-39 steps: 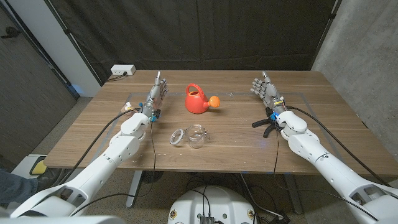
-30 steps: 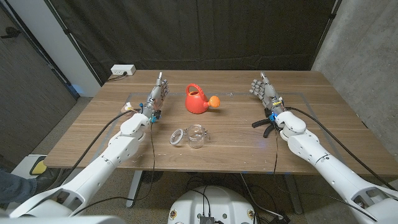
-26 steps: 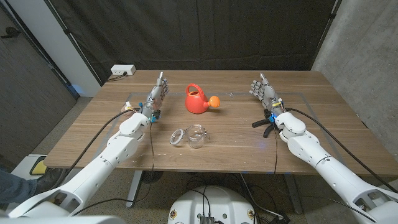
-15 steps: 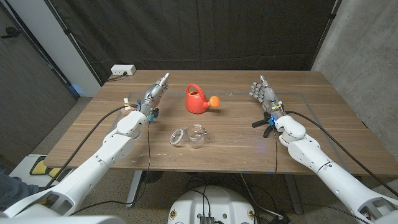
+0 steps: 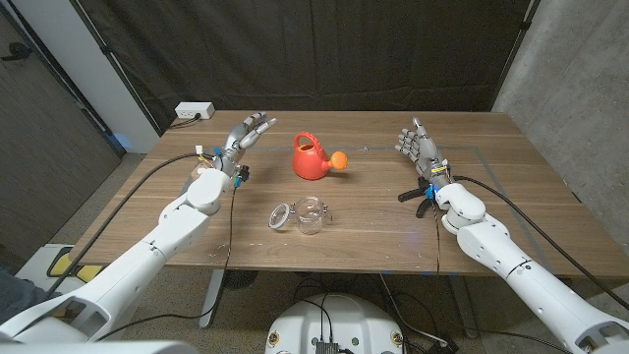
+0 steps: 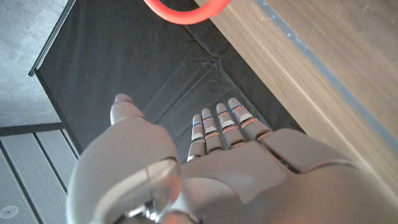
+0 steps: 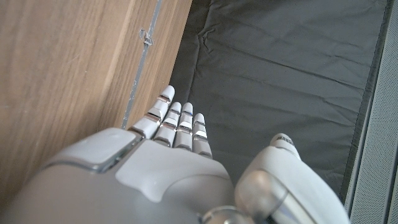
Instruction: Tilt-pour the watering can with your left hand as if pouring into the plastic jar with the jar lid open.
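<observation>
Red plastic marks the watering can [image 5: 313,159], which stands upright on the bench [image 5: 511,187] toward the far middle, its orange spout tip [image 5: 340,157] pointing to our right. We note the clear plastic jar [image 5: 312,215] nearer the front edge, upright, with its lid [image 5: 281,214] swung off and lying just beside it on our left side. We see nothing inside the jar; the inside of the can is not visible, so its contents cannot be told.

Our left hand [image 5: 246,132] is raised above the bench to the left of the can, fingers [image 6: 219,126] spread apart and holding nothing; in the left wrist view the red handle of the can appears beyond the fingertips, apart from them. Our right hand [image 5: 419,146] stands on the right side of the bench, well apart from both containers, fingers [image 7: 176,121] extended and holding nothing.

We judge the grasp of the can not yet begun.

Risks observed:
- The can is light; a sideways nudge from the open fingers could slide or tip it before the handle is secured.
- The jar sits forward of the can, so carrying the spout over it brings the forearm near the lid and jar, which could be knocked.
- A loose hold on the handle would let the can swing during the tilt.
</observation>
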You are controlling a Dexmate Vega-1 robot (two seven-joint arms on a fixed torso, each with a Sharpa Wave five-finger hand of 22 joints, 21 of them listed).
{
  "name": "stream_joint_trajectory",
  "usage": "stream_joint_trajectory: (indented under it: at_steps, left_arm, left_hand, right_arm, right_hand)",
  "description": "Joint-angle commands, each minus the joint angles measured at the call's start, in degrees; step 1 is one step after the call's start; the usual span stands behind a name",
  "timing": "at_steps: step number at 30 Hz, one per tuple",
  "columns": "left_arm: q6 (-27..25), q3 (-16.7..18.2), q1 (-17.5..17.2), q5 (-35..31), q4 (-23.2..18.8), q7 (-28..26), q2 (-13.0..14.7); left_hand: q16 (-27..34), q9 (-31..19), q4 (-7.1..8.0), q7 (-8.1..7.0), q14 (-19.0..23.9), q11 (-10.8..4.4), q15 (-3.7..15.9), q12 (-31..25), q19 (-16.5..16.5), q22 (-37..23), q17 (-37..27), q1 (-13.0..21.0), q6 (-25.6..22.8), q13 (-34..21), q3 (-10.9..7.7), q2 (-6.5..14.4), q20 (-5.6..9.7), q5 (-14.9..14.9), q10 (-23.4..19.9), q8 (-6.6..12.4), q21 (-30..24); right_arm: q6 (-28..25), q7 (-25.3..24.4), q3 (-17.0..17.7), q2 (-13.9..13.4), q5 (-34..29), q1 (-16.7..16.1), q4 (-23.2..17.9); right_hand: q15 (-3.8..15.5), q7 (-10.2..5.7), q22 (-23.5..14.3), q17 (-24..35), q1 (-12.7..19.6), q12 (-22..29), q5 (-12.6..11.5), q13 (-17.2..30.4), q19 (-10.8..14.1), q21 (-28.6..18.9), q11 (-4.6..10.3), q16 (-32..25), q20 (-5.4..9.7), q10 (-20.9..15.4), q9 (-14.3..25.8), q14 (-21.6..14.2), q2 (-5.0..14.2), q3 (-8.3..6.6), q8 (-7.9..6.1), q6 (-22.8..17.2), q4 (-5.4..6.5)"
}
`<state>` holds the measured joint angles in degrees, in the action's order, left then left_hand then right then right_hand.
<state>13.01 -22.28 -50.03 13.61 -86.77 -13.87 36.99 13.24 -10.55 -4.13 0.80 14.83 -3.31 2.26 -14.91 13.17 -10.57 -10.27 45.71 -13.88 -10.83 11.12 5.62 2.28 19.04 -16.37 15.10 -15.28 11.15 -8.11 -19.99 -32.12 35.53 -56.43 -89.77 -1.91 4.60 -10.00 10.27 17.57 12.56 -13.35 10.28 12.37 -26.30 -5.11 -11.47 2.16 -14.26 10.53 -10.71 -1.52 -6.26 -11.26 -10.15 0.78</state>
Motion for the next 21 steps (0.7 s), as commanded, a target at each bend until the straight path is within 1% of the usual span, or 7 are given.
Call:
stream_joint_trajectory:
  at_steps: [1, 4, 5, 6, 7, 11, 21]
  left_arm:
    - [-4.78, -1.38, 0.7, -12.81, -3.3, -8.33, 1.82]
    - [-4.16, -1.74, 0.84, -15.72, -3.29, -10.4, 1.94]
    - [-3.91, -1.99, 0.89, -17.6, -3.34, -11.83, 1.98]
    - [-4.16, -2.15, 0.92, -18.87, -3.54, -12.62, 2.08]
    - [-4.84, -2.32, 0.91, -20.23, -3.93, -13.42, 2.19]
    - [-8.01, -3.23, 1.25, -25.25, -5.37, -15.51, 2.78]
    - [-14.29, -6.13, 3.97, -35.15, -9.56, -13.62, 5.9]
  left_hand:
    - [0.57, -0.28, -0.76, -0.38, 2.12, -0.57, 1.63, -0.43, 1.76, -0.07, -0.28, 1.57, -1.94, -0.08, -0.08, 0.32, 1.25, -0.51, -2.05, 0.54, -0.73]
    - [0.68, -0.3, -1.38, -0.97, 4.16, -0.96, 2.04, -0.87, 3.25, -0.09, -0.29, 2.97, -4.99, -0.13, -0.29, 0.37, 1.19, -0.84, -5.05, 1.16, -0.99]
    - [0.75, -0.3, -1.82, -1.33, 5.13, -1.88, 2.44, -0.97, 4.02, -0.09, -0.25, 3.77, -6.05, -0.14, -0.35, 0.14, 1.34, -0.97, -6.18, 1.32, -1.15]
    - [0.89, -0.3, -2.08, -1.69, 6.13, -1.93, 2.73, -0.89, 4.39, -0.09, -0.26, 4.31, -6.97, -0.14, -0.37, 0.01, 1.38, -1.07, -6.64, 1.47, -1.18]
    - [0.89, -0.3, -2.49, -2.14, 7.17, -2.92, 3.21, -0.99, 5.4, -0.11, -0.25, 5.13, -8.28, -0.15, -0.35, -0.3, 1.58, -1.2, -8.08, 1.65, -1.4]
    - [1.15, -0.3, -3.27, -2.53, 9.72, -3.59, 4.01, -1.09, 7.15, -0.14, -0.25, 6.96, -10.6, -0.16, -0.51, -0.59, 1.85, -1.38, -10.51, 1.99, -1.78]
    - [1.22, -0.29, -3.86, -3.39, 12.65, -5.08, 5.09, -1.02, 9.17, -0.15, -0.29, 9.02, -14.03, -0.2, -0.46, -1.21, 2.52, -1.67, -13.69, 2.5, -2.13]
  right_arm:
    - [-1.08, -0.99, 0.45, -0.27, 0.47, -0.56, -1.91]
    - [-0.8, -1.08, 0.51, -0.15, 0.39, -0.49, -1.81]
    - [-0.65, -1.11, 0.56, -0.1, 0.36, -0.44, -1.75]
    - [-0.58, -1.12, 0.59, -0.08, 0.35, -0.41, -1.71]
    - [-0.55, -1.13, 0.63, -0.08, 0.36, -0.39, -1.72]
    - [-0.72, -1.03, 0.7, -0.21, 0.47, -0.3, -1.81]
    - [-1.57, -1.37, 0.55, -0.03, 0.51, 0.59, -2.02]
  right_hand:
    - [0.11, -0.05, -0.13, 0.3, 0.72, 0.32, 0.04, 0.23, 0.41, 0.28, -0.16, -0.36, 1.14, -0.68, 0.22, -0.71, -0.21, -0.19, -0.24, -0.42, -0.18]
    - [0.1, -0.02, -0.13, 0.3, 0.76, 0.33, 0.07, 0.24, 0.45, 0.33, -0.13, -0.34, 1.17, -0.72, 0.22, -0.71, -0.16, -0.2, -0.27, -0.53, -0.2]
    - [0.1, -0.03, -0.13, 0.3, 0.78, 0.34, 0.08, 0.24, 0.46, 0.35, -0.15, -0.33, 1.19, -0.78, 0.22, -0.73, -0.15, -0.2, -0.26, -0.51, -0.21]
    - [0.1, 0.08, -0.13, 0.31, 0.79, 0.36, 0.09, 0.24, 0.47, 0.37, -0.16, -0.32, 1.16, -0.85, 0.22, -0.72, -0.13, -0.21, -0.26, -0.53, -0.22]
    - [0.09, 0.07, -0.14, 0.31, 0.8, 0.36, 0.1, 0.24, 0.51, 0.39, -0.2, -0.32, 1.2, -0.87, 0.22, -0.76, -0.11, -0.21, -0.27, -0.56, -0.23]
    - [0.06, 0.11, -0.14, 0.32, 0.83, 0.36, 0.14, 0.25, 0.62, 0.44, -0.14, -0.33, 1.25, -0.92, 0.23, -0.85, -0.05, -0.22, -0.27, -0.6, -0.24]
    - [0.15, 0.33, -0.16, 0.35, 0.9, 0.36, 0.26, 0.27, 0.96, 0.6, -0.12, -0.34, 1.13, -1.12, 0.24, -1.17, 0.11, -0.24, -0.27, -0.76, -0.3]
